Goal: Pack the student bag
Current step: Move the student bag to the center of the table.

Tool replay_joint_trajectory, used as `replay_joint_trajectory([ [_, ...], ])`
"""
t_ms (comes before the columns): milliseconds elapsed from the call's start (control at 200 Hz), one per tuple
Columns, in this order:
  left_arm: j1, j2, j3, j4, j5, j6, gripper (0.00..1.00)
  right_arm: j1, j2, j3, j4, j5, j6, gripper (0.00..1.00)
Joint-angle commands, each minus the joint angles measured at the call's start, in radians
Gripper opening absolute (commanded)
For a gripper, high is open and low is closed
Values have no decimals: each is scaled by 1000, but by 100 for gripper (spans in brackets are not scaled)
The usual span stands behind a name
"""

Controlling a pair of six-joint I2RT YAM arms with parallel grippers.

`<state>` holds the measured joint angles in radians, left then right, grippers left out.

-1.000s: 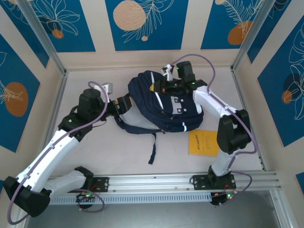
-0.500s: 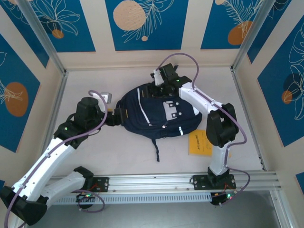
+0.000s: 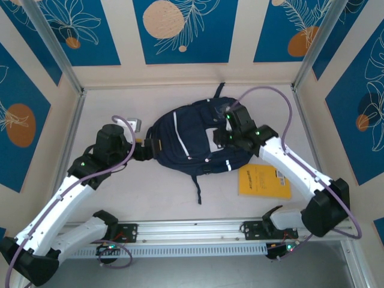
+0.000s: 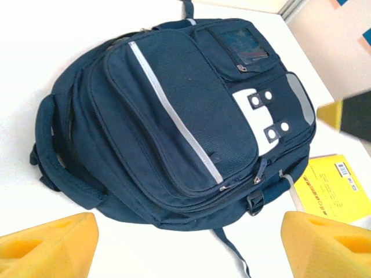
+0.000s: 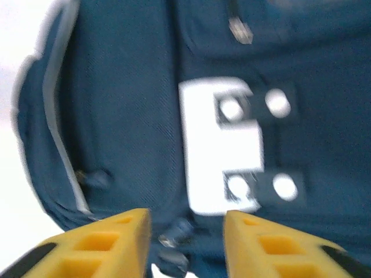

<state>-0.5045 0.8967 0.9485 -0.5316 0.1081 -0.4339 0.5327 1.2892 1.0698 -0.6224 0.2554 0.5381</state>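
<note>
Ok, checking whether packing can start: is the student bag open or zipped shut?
Shut, as far as shows: the student bag lies front-up, zip lines closed, no compartment gaping.

Top external camera was fixed high above and behind the near edge of the table [image 3: 150, 198], facing down and forward. It stood far enough back to take in the whole table up to the painted walls [image 3: 180, 30].

Left wrist camera looked obliquely down across the student bag [image 4: 174, 116] at middle range. The left gripper [image 4: 185, 246] sat at the frame's lower edge, and a yellow booklet [image 4: 339, 188] lay at the right.

Right wrist camera faced nearly straight down, very close and blurred, on the white patch [image 5: 220, 145], with the right gripper [image 5: 185, 243] at the bottom edge.

All three views shared the student bag's front. The top and left wrist views also shared the yellow booklet.
</note>
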Motion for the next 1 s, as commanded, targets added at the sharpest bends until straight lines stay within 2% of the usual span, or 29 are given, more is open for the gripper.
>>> replay_joint_trajectory([
  [0, -6, 29, -2, 13, 52, 20, 81, 4, -58, -146, -44, 6, 127, 27],
  [115, -12, 52, 1, 12, 74, 19, 81, 3, -113, -289, -8, -5, 180, 13],
  [250, -14, 59, 0, 15, 79, 19, 81, -15, -81, -347, 84, -69, 195, 12],
  [450, -15, 57, 1, 0, 71, 27, 81, -71, 129, -249, 203, -109, 153, 10],
  [650, -20, 64, 2, -1, 71, 38, 81, -172, 294, -84, 248, -155, 81, 10],
  [780, -22, 69, 4, -7, 69, 43, 81, -186, 276, -43, 222, -178, 72, 16],
  [845, -23, 69, 5, -7, 64, 45, 81, -188, 224, -62, 169, -157, 96, 26],
  [925, -23, 74, 8, -6, 68, 46, 81, -192, 125, -120, 85, -51, 136, 43],
  [995, -23, 79, 10, -2, 78, 43, 81, -219, 36, -189, -2, 69, 210, 52],
])
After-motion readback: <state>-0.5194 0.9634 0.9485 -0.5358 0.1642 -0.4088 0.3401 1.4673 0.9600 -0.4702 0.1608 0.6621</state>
